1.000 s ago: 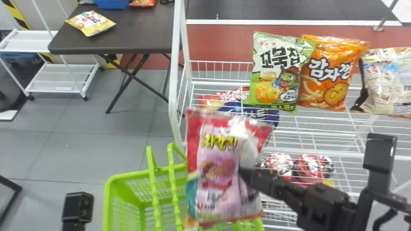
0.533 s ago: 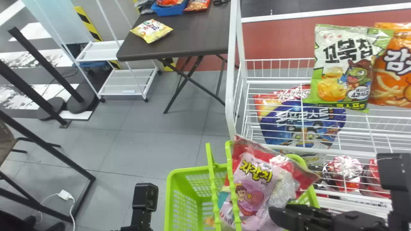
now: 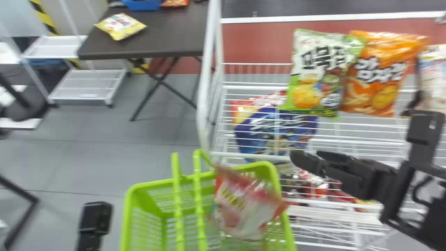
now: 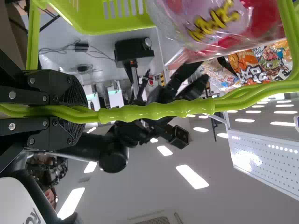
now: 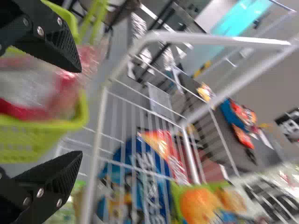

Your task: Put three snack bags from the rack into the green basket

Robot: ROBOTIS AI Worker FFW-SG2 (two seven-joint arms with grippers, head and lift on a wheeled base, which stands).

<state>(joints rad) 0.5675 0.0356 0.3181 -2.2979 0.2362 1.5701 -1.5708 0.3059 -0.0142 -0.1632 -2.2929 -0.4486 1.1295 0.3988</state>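
A white cart (image 3: 90, 83) is seen at far left, with the left arm (image 3: 94, 219) held low before it over grey floor. Farther back, a dark table (image 3: 139, 45) is topped by a yellow snack bag (image 3: 120, 26) and a blue tray (image 3: 142, 5).

Near centre, the green basket (image 3: 150, 185) is crossed by its two raised handles (image 3: 199, 195), which are gripped between the fingers of the left gripper (image 4: 74, 112). Access from the far side is narrowed by the white post (image 3: 201, 111) of the wire rack (image 3: 251, 154), set just beyond the basket.

To the right, a blue bag (image 3: 264, 139) is seen through the rack's wires, with a red-and-yellow bag (image 3: 237, 108) partly covered behind it. In front of the rack, the right gripper (image 3: 306, 155) is held with its fingers spread apart and nothing between them. Above, a green-and-white bag (image 3: 313, 69) is overlapped with an orange bag (image 3: 376, 83), and a pale bag (image 3: 433, 76) is cut off at the edge.

In the right part of the basket, a pink-and-red snack bag (image 3: 240, 212) is seen tilted, its glossy film creased. Yellow lettering is set on its pale pink front, red is banded across its top, and one red corner is extended over the basket's rim.
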